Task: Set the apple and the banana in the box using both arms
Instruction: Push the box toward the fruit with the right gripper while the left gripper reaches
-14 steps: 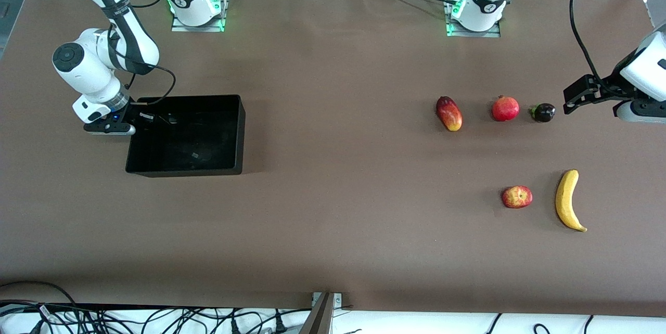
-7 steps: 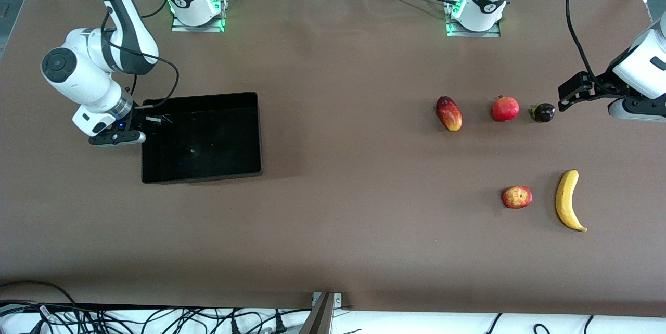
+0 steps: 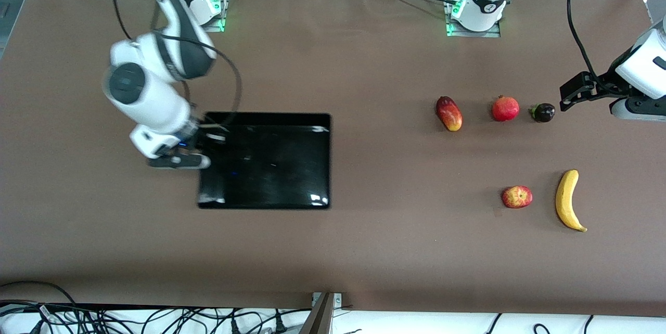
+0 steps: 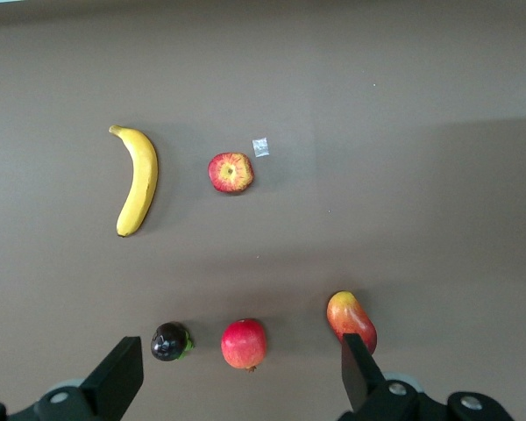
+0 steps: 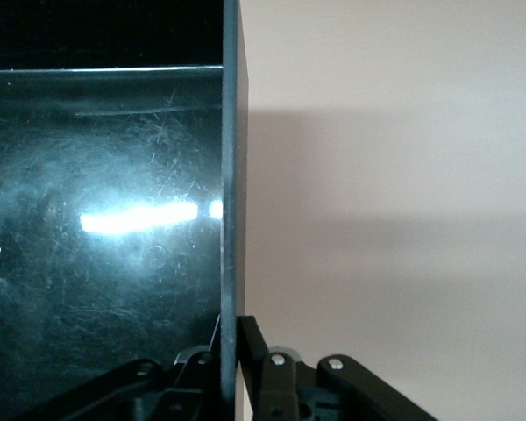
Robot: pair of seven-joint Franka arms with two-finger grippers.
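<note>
Brown tabletop fills the scene, with the box point(image 3: 270, 159) near its middle, toward the right arm's end. The right gripper point(image 3: 200, 136) pinches the box's wall point(image 5: 231, 175); the right wrist view shows one finger on each face of it, probably so the box can be carried closer to the fruit. The apple point(image 3: 516, 196) and banana point(image 3: 567, 200) lie side by side toward the left arm's end, nearer the camera edge than the mango point(image 3: 449, 113), pomegranate point(image 3: 505, 108) and dark fruit point(image 3: 542, 112). The left gripper point(image 3: 572, 95) waits beside that row, fingers spread wide, as the left wrist view shows alongside all five fruits, while the box is absent there.
</note>
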